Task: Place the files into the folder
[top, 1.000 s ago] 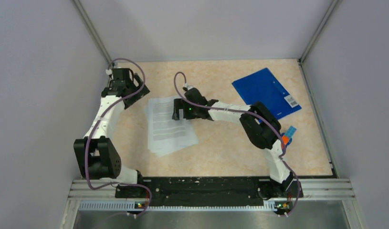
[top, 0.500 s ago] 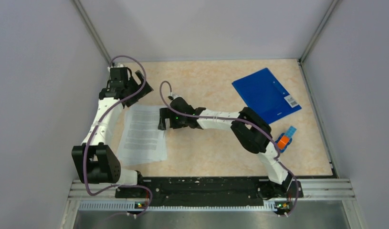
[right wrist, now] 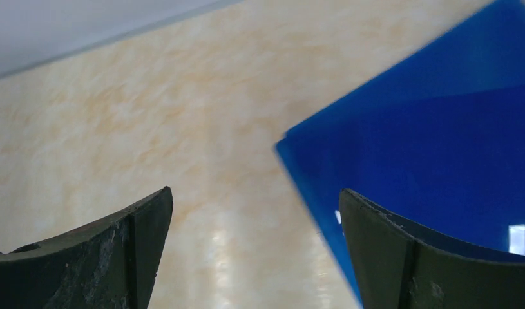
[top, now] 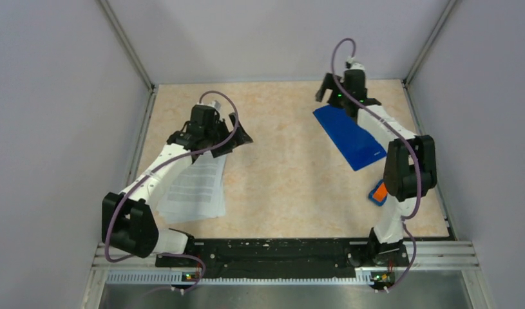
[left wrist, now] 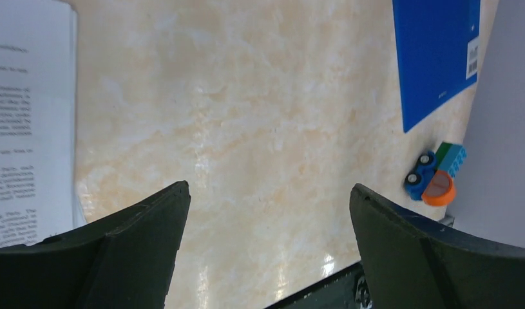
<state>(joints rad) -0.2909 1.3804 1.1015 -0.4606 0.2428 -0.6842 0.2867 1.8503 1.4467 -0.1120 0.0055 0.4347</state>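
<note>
The files [top: 195, 188], a loose stack of white printed sheets, lie at the near left of the table and show at the left edge of the left wrist view [left wrist: 28, 116]. My left gripper [top: 236, 136] hovers just past their far right corner, open and empty [left wrist: 266, 193]. The blue folder [top: 350, 136] lies closed at the far right, with its barcode label [left wrist: 472, 58] showing. My right gripper [top: 334, 95] hangs above the folder's far left corner [right wrist: 440, 148], open and empty [right wrist: 256, 199].
A small orange-and-blue toy [top: 377, 192] lies near the right arm, close to the table's right side, and also shows in the left wrist view [left wrist: 435, 180]. Grey walls close in the table on three sides. The black base rail [top: 272, 250] runs along the near edge.
The right arm pushed the files to the left, then swung from them to the far right above the folder. The left gripper moved right, to the far right corner of the files.
</note>
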